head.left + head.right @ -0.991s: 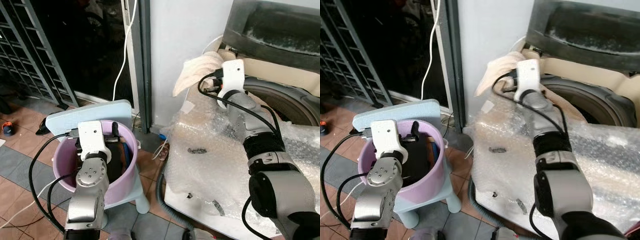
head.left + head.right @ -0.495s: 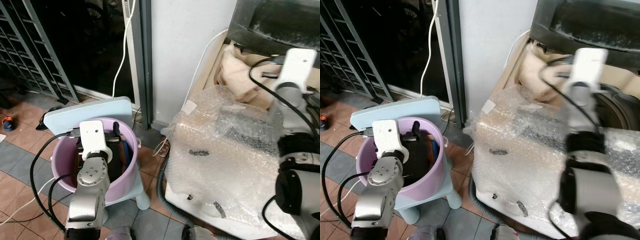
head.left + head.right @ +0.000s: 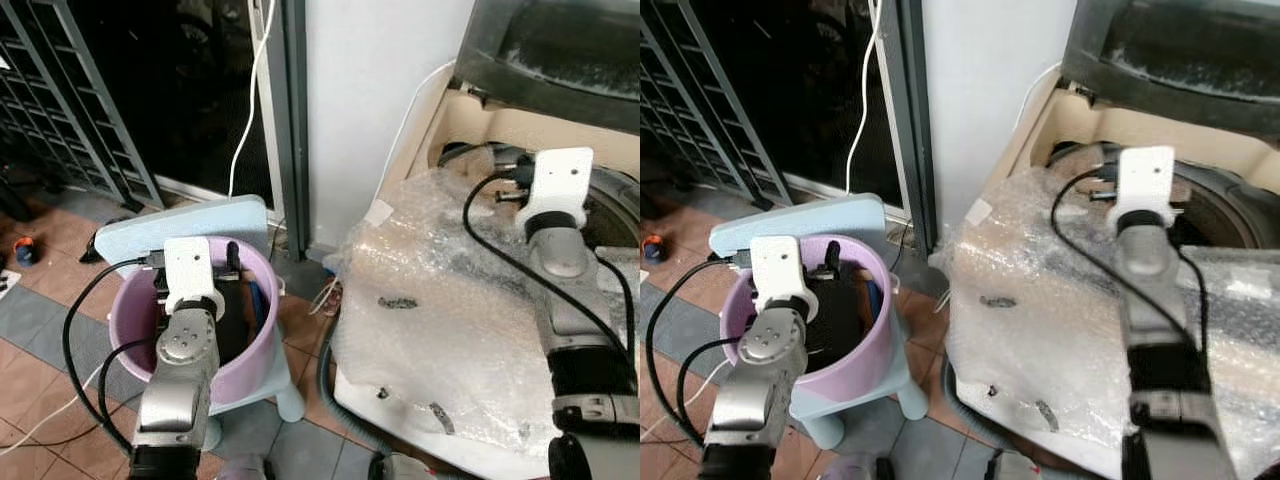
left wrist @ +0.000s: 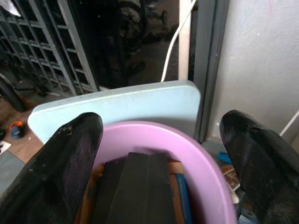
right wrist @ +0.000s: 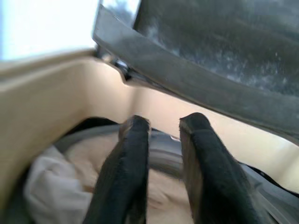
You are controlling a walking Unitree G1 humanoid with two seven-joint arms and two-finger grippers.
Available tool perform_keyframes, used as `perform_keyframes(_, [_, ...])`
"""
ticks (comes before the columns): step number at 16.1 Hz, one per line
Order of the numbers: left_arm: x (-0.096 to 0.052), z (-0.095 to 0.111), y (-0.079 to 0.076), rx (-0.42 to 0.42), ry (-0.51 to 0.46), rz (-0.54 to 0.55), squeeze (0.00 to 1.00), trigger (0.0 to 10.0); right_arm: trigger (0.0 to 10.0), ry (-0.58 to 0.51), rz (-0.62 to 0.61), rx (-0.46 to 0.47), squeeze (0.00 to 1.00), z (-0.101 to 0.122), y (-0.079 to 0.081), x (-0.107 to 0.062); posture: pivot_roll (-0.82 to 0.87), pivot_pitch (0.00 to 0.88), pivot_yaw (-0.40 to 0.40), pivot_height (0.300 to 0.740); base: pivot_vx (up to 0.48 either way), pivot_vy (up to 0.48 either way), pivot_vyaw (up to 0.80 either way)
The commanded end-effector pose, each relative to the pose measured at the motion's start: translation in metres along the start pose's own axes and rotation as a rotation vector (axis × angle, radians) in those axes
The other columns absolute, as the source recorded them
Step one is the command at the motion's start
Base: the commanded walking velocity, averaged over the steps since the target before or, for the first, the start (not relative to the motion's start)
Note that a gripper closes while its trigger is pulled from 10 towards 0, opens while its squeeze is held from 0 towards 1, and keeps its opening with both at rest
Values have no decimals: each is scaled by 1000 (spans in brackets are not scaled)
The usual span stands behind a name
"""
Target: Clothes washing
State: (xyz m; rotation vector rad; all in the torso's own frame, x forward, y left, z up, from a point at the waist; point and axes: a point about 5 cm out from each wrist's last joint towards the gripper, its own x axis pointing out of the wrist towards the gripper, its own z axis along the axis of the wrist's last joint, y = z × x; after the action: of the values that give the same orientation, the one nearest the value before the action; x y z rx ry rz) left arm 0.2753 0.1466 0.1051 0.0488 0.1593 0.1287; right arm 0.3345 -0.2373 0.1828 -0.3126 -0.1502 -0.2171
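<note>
Two silver arms work at a top-loading washing machine point(image 3: 470, 340) wrapped in bubble wrap point(image 3: 440, 300), its dark lid point(image 3: 550, 50) raised. At the robot's right, the right gripper point(image 5: 161, 154) reaches over the open drum point(image 5: 163, 158), its jaws set narrowly apart and empty, above pale cream clothes point(image 5: 70, 186) lying inside the tub. At the robot's left, the left gripper point(image 4: 161, 154) hangs over a pink laundry basket point(image 3: 255, 345), jaws spread wide and gripping nothing, with dark and orange box-like objects in the basket beneath them. The basket sits on a light blue stool point(image 3: 180, 225) on the tiled floor point(image 3: 40, 320), just beside the machine. A white cable point(image 3: 250, 90) runs down the dark doorway behind.
</note>
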Motion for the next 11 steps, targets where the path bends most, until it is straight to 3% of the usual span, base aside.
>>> perform_keyframes(1, [3, 4, -5, 4, -19, -26, 0, 10000, 10000, -104, 49, 27, 1000, 18, 13, -7, -15, 6, 65, 740, 0, 0, 0])
perform_keyframes(3, [4, 5, -8, 16, -27, -41, 0, 10000, 10000, -153, 97, 23, 1000, 28, 27, -17, -17, 3, 67, 740, 0, 0, 0])
perform_keyframes(6, [5, 5, -8, 14, -30, -38, 0, 10000, 10000, -170, 85, 14, 1000, 33, 28, -18, -17, 1, 69, 740, -81, 0, 0])
perform_keyframes(9, [5, 5, -9, 13, -29, -37, 0, 10000, 10000, -225, -19, -91, 1000, 45, 10, -8, -18, 0, 68, 740, -162, 0, 0])
perform_keyframes(11, [5, 4, -8, 9, -29, -30, 0, 10000, 10000, -216, -81, -128, 1000, 47, -10, 6, -16, 0, 66, 740, 0, 0, 0])
